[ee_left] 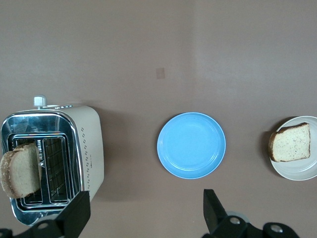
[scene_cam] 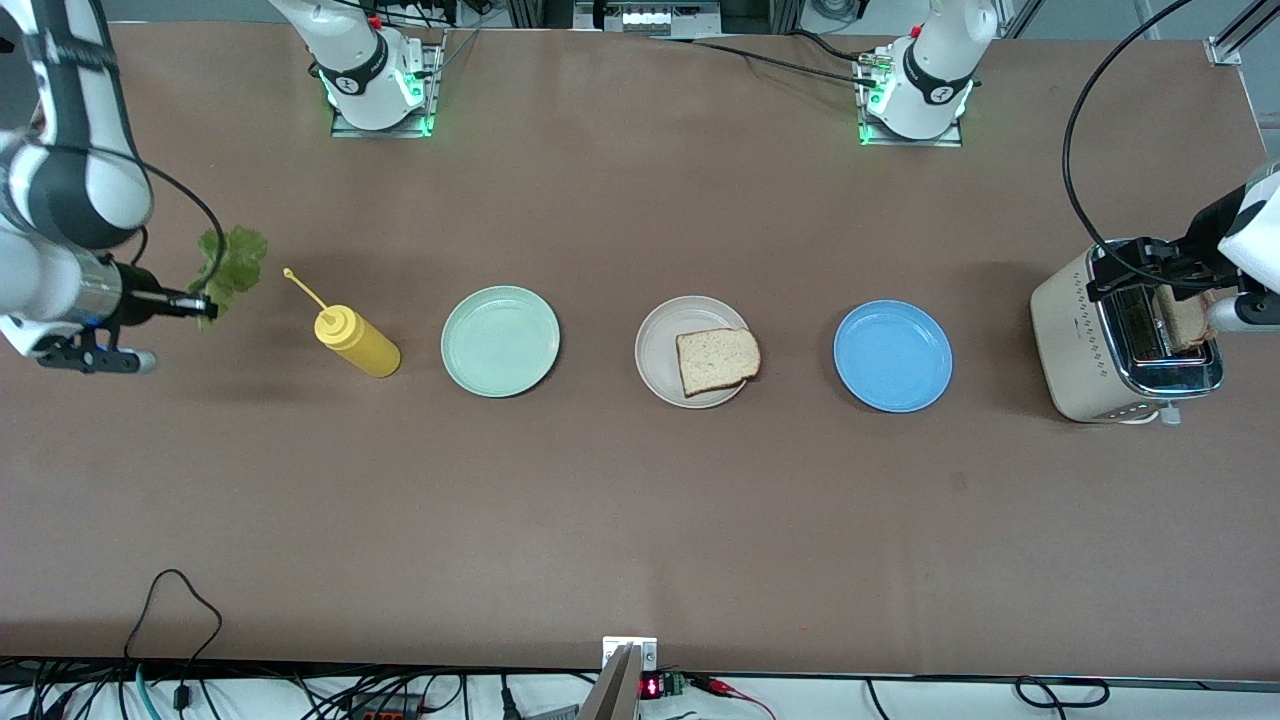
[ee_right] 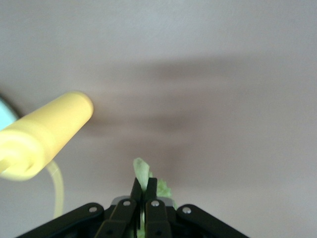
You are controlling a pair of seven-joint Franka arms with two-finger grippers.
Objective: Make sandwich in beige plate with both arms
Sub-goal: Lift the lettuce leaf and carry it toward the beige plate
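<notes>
The beige plate (scene_cam: 660,345) lies mid-table with one bread slice (scene_cam: 717,360) on it; both show in the left wrist view, the plate (ee_left: 303,170) and the slice (ee_left: 290,144). A second bread slice (scene_cam: 1185,318) stands in the toaster (scene_cam: 1090,340), also seen in the left wrist view (ee_left: 20,171). My right gripper (scene_cam: 205,302) is shut on the green lettuce leaf (scene_cam: 232,262), in the air past the yellow bottle at the right arm's end; its fingers (ee_right: 143,187) pinch the leaf (ee_right: 142,171). My left gripper (scene_cam: 1140,265) is open and empty (ee_left: 146,215), high over the toaster.
A yellow squeeze bottle (scene_cam: 355,340) lies beside the mint-green plate (scene_cam: 500,340), close to my right gripper (ee_right: 44,134). The blue plate (scene_cam: 892,355) lies between the beige plate and the toaster (ee_left: 84,144). Cables run along the front table edge.
</notes>
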